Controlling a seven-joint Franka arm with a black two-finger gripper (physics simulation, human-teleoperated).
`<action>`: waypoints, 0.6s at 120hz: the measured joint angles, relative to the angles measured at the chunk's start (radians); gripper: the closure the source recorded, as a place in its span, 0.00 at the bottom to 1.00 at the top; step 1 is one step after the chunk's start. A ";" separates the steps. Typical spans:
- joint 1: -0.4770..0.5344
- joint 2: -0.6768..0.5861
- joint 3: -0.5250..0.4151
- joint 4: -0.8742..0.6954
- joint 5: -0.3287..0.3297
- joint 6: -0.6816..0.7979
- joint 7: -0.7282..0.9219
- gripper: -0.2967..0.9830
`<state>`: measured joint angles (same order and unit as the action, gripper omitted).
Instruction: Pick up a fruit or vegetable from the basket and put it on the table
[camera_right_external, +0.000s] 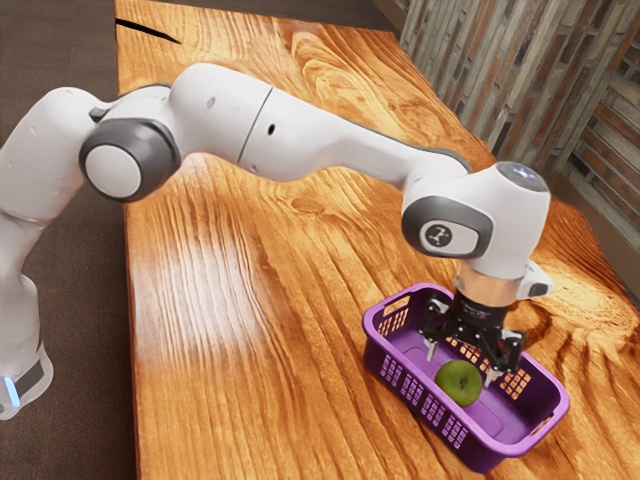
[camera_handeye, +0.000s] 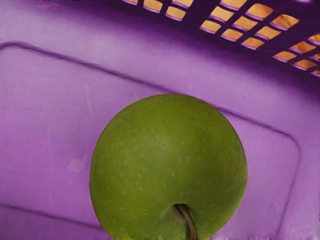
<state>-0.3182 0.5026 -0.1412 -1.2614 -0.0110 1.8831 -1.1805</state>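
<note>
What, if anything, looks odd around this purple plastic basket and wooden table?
One oddity: a thin black streak on the wooden table, upper left in the exterior view, breaking its orange grain; crack or object, I can't tell. The purple plastic basket sits upright, its round green apple showing no bruise.

Legible text, labels, brands, numbers: none. Marks: one small pale emblem (camera_right_external: 437, 236) on dark round ground, on arm (camera_right_external: 310, 135) joint cover; wording unreadable.
</note>
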 joint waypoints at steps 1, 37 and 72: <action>0.000 0.000 0.000 -0.001 0.000 0.002 0.003 0.23; 0.003 -0.014 0.031 -0.036 -0.006 0.030 0.100 0.23; -0.003 -0.001 0.034 -0.037 -0.006 0.049 0.158 0.23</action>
<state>-0.3216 0.5019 -0.1073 -1.2981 -0.0170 1.9317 -1.0228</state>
